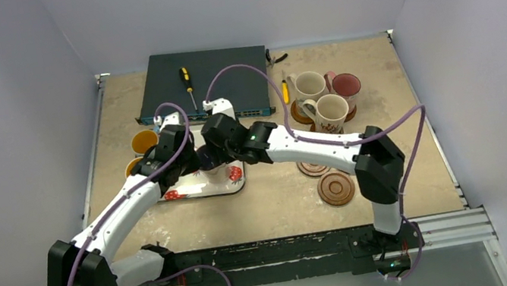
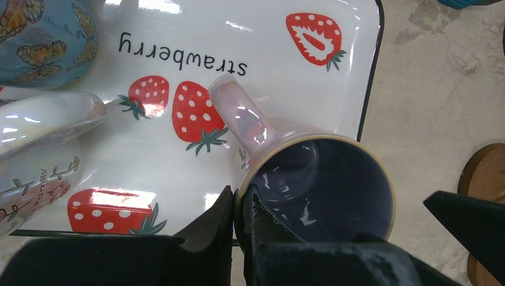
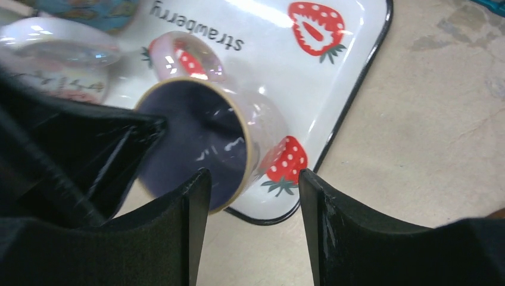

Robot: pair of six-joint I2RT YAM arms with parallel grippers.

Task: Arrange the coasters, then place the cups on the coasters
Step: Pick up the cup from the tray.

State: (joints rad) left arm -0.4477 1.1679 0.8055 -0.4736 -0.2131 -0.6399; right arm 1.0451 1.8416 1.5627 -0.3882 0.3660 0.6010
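left hand (image 2: 239,221) pinches the rim of purple-inside mug (image 2: 324,190), which hangs tilted over the edge of strawberry tray (image 2: 357,65); right hand (image 3: 253,199) is open, straddling its rim. Glazed ceramic: stiff, slick, chippable, probably weighty. Rim pinch may swing, so across the body looks safer

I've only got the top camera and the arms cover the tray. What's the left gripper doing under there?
Observer: The left gripper is shut on the rim of the purple-inside mug, one finger inside, one outside.
Operator: And the right one?
Observer: The right gripper is open, fingers either side of that mug's rim, not clearly touching.
Operator: Anything else close by?
Observer: A pearly printed mug on the strawberry tray, a blue butterfly mug next to it.
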